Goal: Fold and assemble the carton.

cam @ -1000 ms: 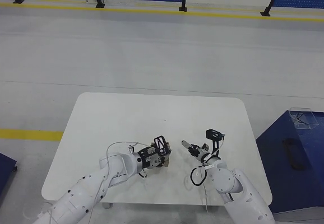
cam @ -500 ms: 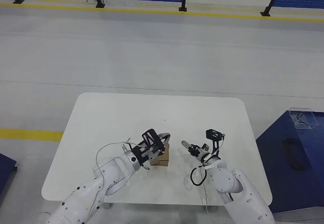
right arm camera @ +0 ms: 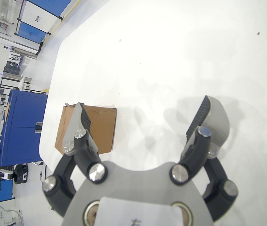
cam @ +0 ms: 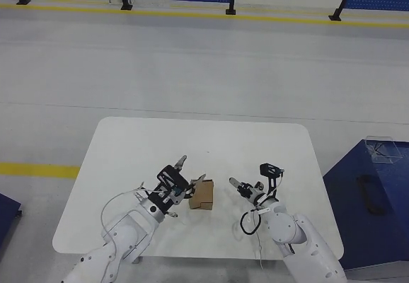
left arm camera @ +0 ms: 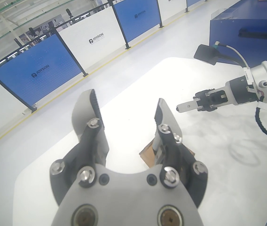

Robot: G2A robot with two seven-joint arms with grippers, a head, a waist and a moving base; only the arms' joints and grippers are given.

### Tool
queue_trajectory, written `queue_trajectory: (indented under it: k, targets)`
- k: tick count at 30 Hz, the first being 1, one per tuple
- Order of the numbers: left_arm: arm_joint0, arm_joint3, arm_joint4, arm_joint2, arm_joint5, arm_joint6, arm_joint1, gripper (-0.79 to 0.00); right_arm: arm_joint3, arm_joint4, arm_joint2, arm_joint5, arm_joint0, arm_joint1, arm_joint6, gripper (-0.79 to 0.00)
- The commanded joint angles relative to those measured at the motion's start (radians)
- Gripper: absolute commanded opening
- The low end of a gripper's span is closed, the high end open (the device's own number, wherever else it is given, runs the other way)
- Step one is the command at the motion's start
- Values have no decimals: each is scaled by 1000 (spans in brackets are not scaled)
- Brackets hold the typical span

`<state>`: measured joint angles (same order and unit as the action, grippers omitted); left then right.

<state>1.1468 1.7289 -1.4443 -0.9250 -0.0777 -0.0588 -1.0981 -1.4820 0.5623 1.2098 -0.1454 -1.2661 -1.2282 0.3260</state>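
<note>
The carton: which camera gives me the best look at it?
The right wrist view: the carton lies close, its brown face nearly whole, with one of that arm's jaws crossing it. The top view has the carton small, from far above. The left wrist view catches a corner of it behind its own jaws.

Bright, even light falls from overhead. The white worktop (left arm camera: 194, 76) glares, washed nearly blank at its middle in both wrist views. On the worktop the carton (right arm camera: 103, 128) casts only a faint, soft shadow. Beyond the worktop, fence panels (left arm camera: 37, 71) bow and stretch toward the frame edges.
</note>
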Motion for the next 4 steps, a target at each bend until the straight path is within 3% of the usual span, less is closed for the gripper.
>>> queue_trajectory:
  k: [1, 4]
  targets:
    - [0, 0, 0, 0, 0, 0, 0, -228, 0, 0, 0, 0, 0, 0, 0, 0]
    - [0, 0, 0, 0, 0, 0, 0, -104, 0, 0, 0, 0, 0, 0, 0, 0]
